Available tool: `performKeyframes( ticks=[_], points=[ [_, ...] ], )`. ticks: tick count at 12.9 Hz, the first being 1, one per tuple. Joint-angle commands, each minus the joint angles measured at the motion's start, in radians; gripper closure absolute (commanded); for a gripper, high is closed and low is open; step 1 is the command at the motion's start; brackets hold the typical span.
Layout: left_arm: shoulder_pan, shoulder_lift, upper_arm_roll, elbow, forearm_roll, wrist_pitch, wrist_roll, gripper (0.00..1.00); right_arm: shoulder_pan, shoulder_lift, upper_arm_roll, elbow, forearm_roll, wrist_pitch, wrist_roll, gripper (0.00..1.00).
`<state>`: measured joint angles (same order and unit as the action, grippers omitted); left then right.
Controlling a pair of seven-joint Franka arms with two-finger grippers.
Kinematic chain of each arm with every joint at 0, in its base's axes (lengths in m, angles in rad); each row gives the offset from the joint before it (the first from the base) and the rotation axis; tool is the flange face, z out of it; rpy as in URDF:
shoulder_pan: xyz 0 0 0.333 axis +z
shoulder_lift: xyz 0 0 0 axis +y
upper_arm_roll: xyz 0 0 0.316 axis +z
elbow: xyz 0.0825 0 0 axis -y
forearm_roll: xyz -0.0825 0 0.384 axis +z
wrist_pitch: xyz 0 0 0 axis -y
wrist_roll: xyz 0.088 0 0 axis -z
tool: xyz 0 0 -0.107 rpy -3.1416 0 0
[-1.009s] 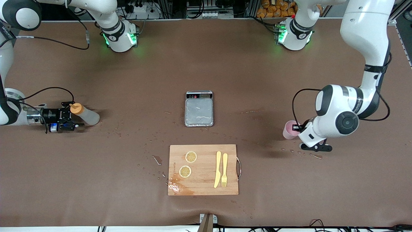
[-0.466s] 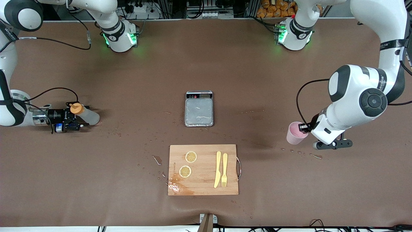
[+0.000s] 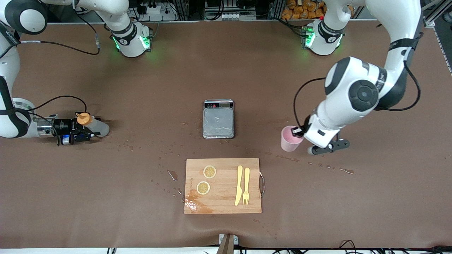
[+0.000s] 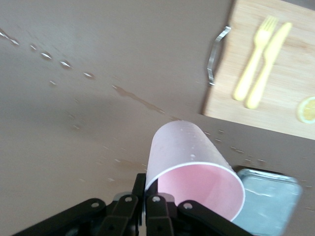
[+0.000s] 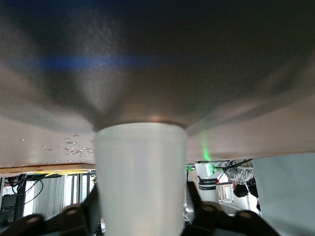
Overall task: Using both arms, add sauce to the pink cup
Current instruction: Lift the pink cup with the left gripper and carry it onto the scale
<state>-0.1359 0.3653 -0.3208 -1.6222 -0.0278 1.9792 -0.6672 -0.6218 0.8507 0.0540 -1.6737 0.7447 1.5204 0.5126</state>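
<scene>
The sauce bottle (image 3: 98, 128) stands upright on the table at the right arm's end, its orange cap (image 3: 83, 119) on top. My right gripper (image 3: 85, 127) is low at the table with a finger against each side of the bottle. In the right wrist view the pale bottle (image 5: 140, 167) fills the gap between the fingers of the right gripper (image 5: 141, 199). My left gripper (image 3: 298, 131) is shut on the rim of the pink cup (image 3: 290, 140), over bare table beside the scale, toward the left arm's end. In the left wrist view the cup (image 4: 189, 164) hangs tilted from the left gripper (image 4: 146, 184).
A small metal scale (image 3: 218, 120) stands mid-table. Nearer the front camera lies a wooden cutting board (image 3: 224, 176) with two lemon slices (image 3: 209, 171), a yellow knife and a fork (image 3: 246, 185). Water drops (image 3: 169, 174) are scattered around the board.
The left arm has carried the pink cup from the left arm's end toward the scale. The right gripper's fingers have closed in on the sauce bottle, which still stands in place.
</scene>
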Motion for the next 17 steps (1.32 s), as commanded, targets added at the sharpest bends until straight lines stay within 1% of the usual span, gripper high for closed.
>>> performKeyframes(
  ticks=[1, 2, 3, 6, 7, 10, 13, 15, 17],
  points=[
    [-0.075, 0.053, -0.038, 0.045, -0.006, -0.013, -0.159, 1.0, -0.004, -0.002, 0.0, -0.001, 0.021, -0.005, -0.009, 0.58],
    [-0.126, 0.067, -0.038, 0.048, -0.007, -0.005, -0.205, 1.0, -0.004, -0.002, 0.0, 0.003, 0.019, -0.011, -0.006, 0.61],
    [-0.166, 0.089, -0.038, 0.065, -0.008, 0.004, -0.245, 1.0, -0.004, -0.004, 0.0, 0.012, 0.021, -0.02, -0.003, 0.61],
    [-0.263, 0.15, -0.037, 0.102, -0.001, 0.016, -0.36, 1.0, 0.0, -0.004, 0.0, 0.052, 0.016, -0.057, 0.038, 0.6],
    [-0.289, 0.168, -0.037, 0.102, 0.0, 0.05, -0.379, 1.0, 0.004, -0.005, 0.0, 0.072, 0.013, -0.066, 0.064, 0.56],
    [-0.317, 0.228, -0.038, 0.11, -0.009, 0.113, -0.462, 1.0, 0.036, -0.015, 0.0, 0.101, 0.012, -0.071, 0.072, 0.51],
    [-0.321, 0.276, -0.04, 0.122, -0.034, 0.119, -0.457, 1.0, 0.057, -0.041, -0.002, 0.13, 0.002, -0.083, 0.142, 0.52],
    [-0.359, 0.306, -0.04, 0.153, -0.038, 0.145, -0.472, 1.0, 0.069, -0.041, -0.002, 0.185, -0.019, -0.114, 0.174, 0.52],
    [-0.373, 0.317, -0.04, 0.153, -0.054, 0.177, -0.476, 1.0, 0.076, -0.05, 0.0, 0.21, -0.027, -0.134, 0.213, 0.52]
  ],
)
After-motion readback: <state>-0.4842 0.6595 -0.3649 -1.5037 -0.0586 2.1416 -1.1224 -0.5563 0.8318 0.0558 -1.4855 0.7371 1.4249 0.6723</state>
